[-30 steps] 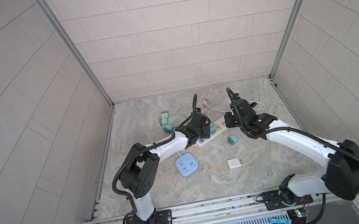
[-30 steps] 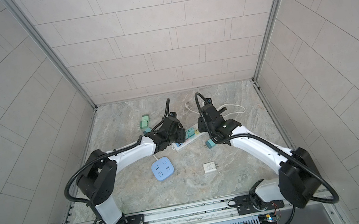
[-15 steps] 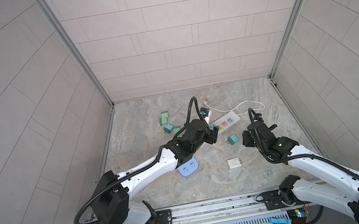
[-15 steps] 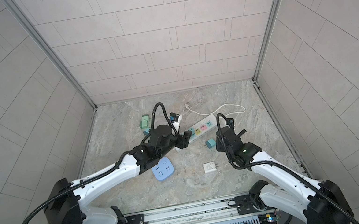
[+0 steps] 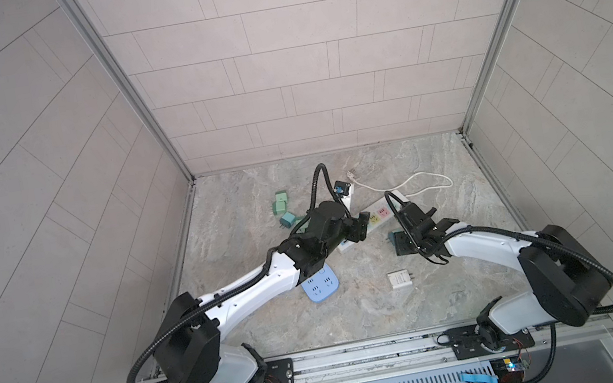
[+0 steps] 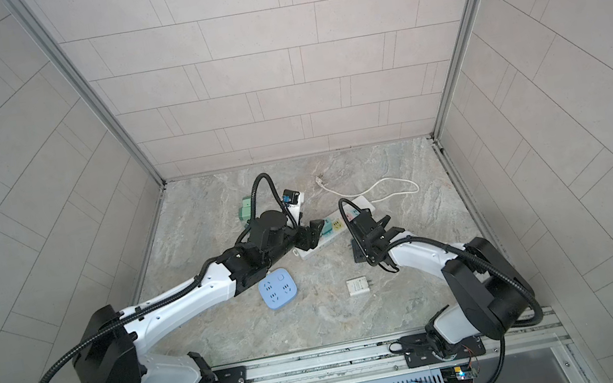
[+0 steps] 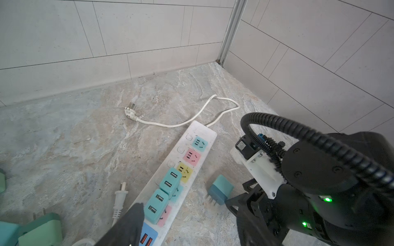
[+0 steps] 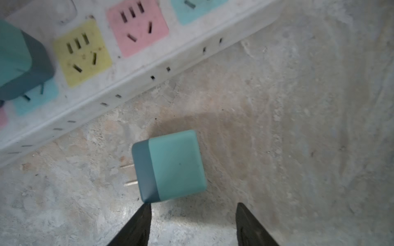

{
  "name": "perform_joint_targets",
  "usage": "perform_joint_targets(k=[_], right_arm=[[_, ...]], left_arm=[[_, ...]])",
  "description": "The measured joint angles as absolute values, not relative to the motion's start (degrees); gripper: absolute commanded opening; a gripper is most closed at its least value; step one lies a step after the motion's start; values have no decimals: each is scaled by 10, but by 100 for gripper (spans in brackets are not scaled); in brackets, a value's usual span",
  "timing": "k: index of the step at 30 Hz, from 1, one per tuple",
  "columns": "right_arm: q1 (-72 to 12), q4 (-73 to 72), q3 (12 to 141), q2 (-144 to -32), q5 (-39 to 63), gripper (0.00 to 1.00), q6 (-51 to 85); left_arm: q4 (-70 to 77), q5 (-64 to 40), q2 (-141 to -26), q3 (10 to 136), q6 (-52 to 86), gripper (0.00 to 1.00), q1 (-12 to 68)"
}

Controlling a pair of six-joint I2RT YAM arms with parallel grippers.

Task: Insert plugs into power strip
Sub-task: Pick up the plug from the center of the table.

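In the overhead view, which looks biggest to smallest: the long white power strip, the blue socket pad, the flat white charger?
Largest first:
white power strip (partly hidden)
blue socket pad (partly hidden)
white charger

Grey marbled tabletop (image 5: pixel 278 332), pale tiled walls (image 5: pixel 298 76) on three sides. Square blue socket pad (image 6: pixel 278 290) lies flat, sockets up. White three-pin cord plug (image 7: pixel 130 111) near back wall. White two-pin plug (image 7: pixel 120 197) lies flat on tabletop.
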State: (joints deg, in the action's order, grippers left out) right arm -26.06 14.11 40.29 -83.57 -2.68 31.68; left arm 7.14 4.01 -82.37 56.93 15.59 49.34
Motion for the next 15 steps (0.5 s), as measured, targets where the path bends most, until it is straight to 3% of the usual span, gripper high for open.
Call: perform_joint_targets(k=[5, 9, 15], right_arm=[[-259, 122, 410, -873, -13, 65, 305], [-259, 112, 414, -881, -10, 72, 297], [-267, 115, 440, -903, -18, 68, 296]], left_arm=[[71, 36, -824, 569, 160, 76, 490], [71, 31, -824, 569, 161, 76, 490], [71, 26, -824, 569, 165, 76, 490]])
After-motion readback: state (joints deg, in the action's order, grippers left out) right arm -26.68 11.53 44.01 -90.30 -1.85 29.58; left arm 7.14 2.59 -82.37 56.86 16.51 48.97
